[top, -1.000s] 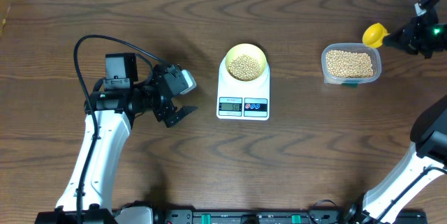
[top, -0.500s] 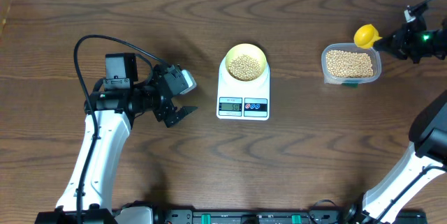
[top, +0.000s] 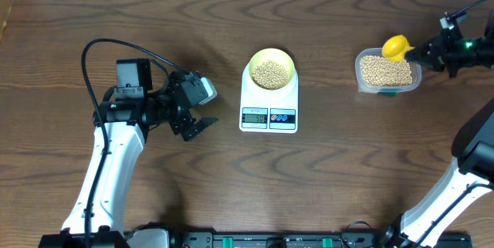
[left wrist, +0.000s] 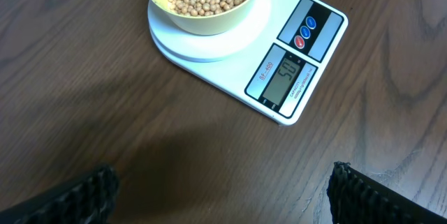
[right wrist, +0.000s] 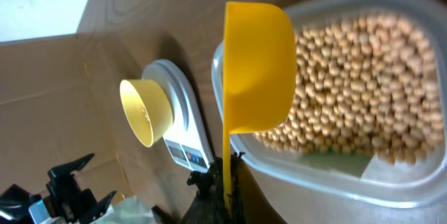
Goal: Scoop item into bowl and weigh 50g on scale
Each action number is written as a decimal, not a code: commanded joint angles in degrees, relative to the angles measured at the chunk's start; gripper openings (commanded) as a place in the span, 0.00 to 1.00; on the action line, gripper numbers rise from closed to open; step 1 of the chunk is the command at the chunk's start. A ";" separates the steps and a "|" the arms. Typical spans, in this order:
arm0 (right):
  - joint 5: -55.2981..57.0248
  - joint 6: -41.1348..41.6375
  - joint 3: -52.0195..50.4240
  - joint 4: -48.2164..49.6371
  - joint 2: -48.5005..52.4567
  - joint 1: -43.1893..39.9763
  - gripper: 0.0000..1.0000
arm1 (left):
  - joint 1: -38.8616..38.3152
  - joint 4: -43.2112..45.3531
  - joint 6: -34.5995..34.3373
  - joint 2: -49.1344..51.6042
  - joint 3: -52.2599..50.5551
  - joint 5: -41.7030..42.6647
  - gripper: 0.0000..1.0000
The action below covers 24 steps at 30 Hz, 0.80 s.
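Observation:
The pale yellow bowl [top: 271, 70] holds tan beans [top: 269, 74] and stands on the white scale [top: 268, 115]; both show in the left wrist view, bowl [left wrist: 204, 15], scale [left wrist: 293, 67]. More beans [top: 386, 70] fill a clear tub [top: 388, 86]. My right gripper [top: 428, 49] is shut on the handle of a bright yellow scoop [top: 395, 47], which hangs over the tub's far right corner; the scoop [right wrist: 257, 70] is tilted on its side above the beans [right wrist: 363, 84]. My left gripper [top: 199, 109] is open and empty, left of the scale.
The bowl [right wrist: 145, 111] and scale [right wrist: 183, 137] also show in the right wrist view, beyond the tub [right wrist: 328, 172]. The left arm's black cable [top: 116, 45] loops over the table at the left.
My right gripper has carried the scoop leftward, from beside the tub's right end to over its corner. The left arm, bowl and scale have not moved.

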 commanded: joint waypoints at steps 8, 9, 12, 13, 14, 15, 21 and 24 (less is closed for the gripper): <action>11.89 9.62 -0.37 0.42 -1.01 0.46 0.01 | 0.20 0.02 0.57 0.22 0.35 -0.13 0.98; 12.07 10.43 -0.37 0.55 -1.01 0.48 0.01 | 0.20 0.02 0.59 0.22 0.35 -0.13 0.98; 12.20 12.83 -0.37 1.29 -1.01 0.48 0.02 | 0.20 0.02 0.57 0.22 0.35 -0.11 0.97; 12.17 13.68 -0.37 1.66 -1.01 0.48 0.02 | 0.20 0.02 0.57 0.22 0.35 -0.11 0.98; 12.17 14.69 -0.37 2.05 -1.01 0.48 0.03 | 0.20 0.02 0.57 0.22 0.35 -0.11 0.98; 12.17 15.82 -0.37 2.38 -1.01 0.48 0.03 | 0.20 0.02 0.57 0.22 0.35 -0.11 0.97; 12.15 21.09 -0.37 2.99 -1.01 0.81 0.02 | 0.20 0.02 0.57 0.22 0.35 -0.13 0.97; 12.15 25.75 -0.39 3.72 -1.01 1.14 0.01 | 0.20 0.02 0.57 0.22 0.35 -0.11 0.98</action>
